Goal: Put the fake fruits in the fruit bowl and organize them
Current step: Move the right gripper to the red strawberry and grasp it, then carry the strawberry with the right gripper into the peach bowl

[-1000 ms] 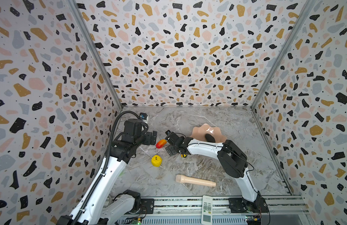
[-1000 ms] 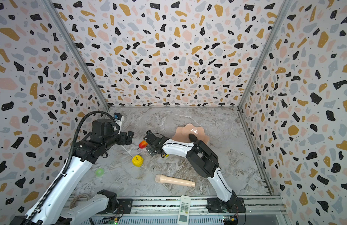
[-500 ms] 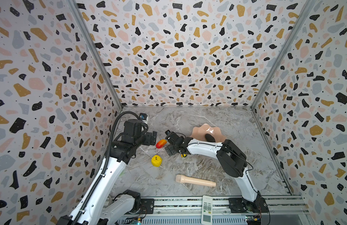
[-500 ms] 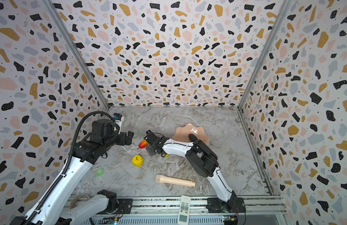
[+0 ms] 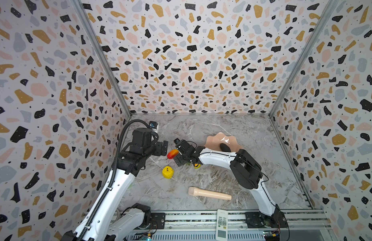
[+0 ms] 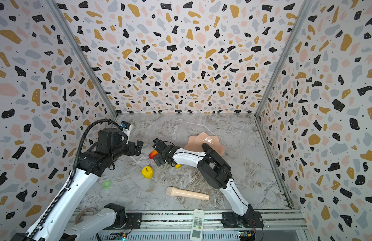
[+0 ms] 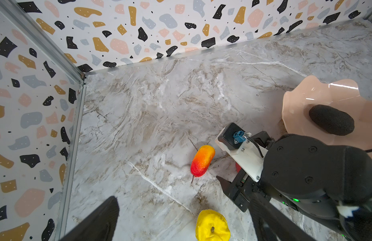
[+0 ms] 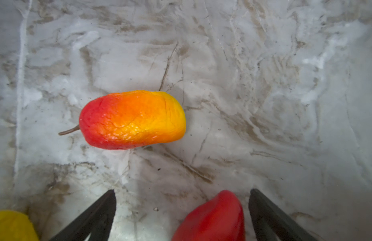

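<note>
Marble-patterned grey tabletop (image 5: 233, 129) is carrying everything, and the shallow glossy peach-pink fruit bowl with a scalloped rim (image 5: 214, 139) is sitting on it toward the back. In front of the bowl and well apart from it, the long beige microphone-shaped cylinder (image 5: 209, 194) is lying flat, and the white remote control (image 5: 221, 224) is resting beyond that on the front rail. The right gripper (image 8: 182, 194) is reaching to the bowl's left in both top views, its jaws standing wide apart and gripping nothing. The left gripper (image 5: 163, 148) is hovering further left of the bowl, its jaws likewise spread and empty. The lumpy yellow fruit (image 5: 167, 172) is lying left of the bowl and nearer the front. The red-orange-yellow mango (image 5: 172, 153) is lying left of the bowl, between the two grippers. The near-black avocado (image 5: 224, 147) is sitting inside the bowl. The glossy red strawberry (image 8: 212, 217) is lying on the marble between the right gripper's fingers (image 8: 101, 210); whether either is touching it, I cannot tell. A yellow sliver of another fruit (image 5: 196, 165) is peeking from under the right arm, left of the bowl.
</note>
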Robot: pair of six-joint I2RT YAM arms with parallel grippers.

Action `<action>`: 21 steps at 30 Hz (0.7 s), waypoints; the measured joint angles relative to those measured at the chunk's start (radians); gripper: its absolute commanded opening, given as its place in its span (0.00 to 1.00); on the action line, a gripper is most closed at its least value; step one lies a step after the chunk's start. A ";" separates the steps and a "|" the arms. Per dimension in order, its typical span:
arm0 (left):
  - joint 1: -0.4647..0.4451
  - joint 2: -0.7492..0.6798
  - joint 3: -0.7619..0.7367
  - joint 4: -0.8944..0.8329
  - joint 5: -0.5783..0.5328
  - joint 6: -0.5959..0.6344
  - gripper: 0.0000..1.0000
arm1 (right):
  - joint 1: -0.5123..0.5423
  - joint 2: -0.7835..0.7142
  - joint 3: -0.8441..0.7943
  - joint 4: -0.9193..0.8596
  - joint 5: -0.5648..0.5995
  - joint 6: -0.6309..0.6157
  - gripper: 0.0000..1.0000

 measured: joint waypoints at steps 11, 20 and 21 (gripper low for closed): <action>0.000 0.001 0.000 0.000 0.000 0.000 1.00 | 0.000 0.000 -0.042 -0.038 0.031 0.005 0.85; 0.000 0.002 0.000 0.000 0.000 0.000 1.00 | 0.000 -0.006 -0.052 -0.034 0.030 0.003 0.57; 0.000 0.002 0.000 0.000 0.000 0.000 0.99 | 0.000 -0.011 -0.055 -0.034 0.029 -0.001 0.53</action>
